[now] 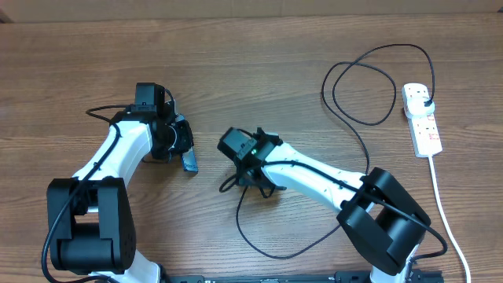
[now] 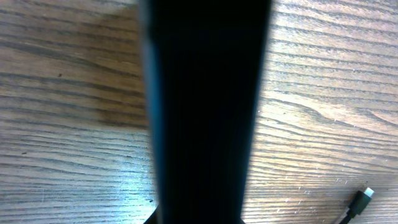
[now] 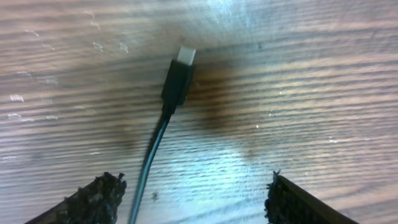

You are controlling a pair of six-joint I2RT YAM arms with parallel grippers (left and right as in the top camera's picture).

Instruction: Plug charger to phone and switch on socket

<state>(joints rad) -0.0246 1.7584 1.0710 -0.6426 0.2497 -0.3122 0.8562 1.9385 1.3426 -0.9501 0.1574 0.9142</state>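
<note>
The phone (image 2: 205, 112) fills the middle of the left wrist view as a dark slab, and my left gripper (image 1: 182, 146) is shut on it, holding it on edge just above the table (image 1: 189, 162). The charger (image 1: 238, 222) is a thin black cable that loops across the table, with its plug in the socket (image 1: 422, 119) at the far right. Its connector tip (image 3: 180, 73) lies flat on the wood ahead of my right gripper (image 3: 193, 199). That gripper is open, and the cable runs between its fingers (image 3: 93, 198), close to the left one. The tip also shows from the left wrist (image 2: 364, 195).
The wooden table (image 1: 259, 71) carries a white cord (image 1: 442, 206) running from the socket toward the front edge. The charger's large loops lie between my right arm (image 1: 330, 182) and the socket.
</note>
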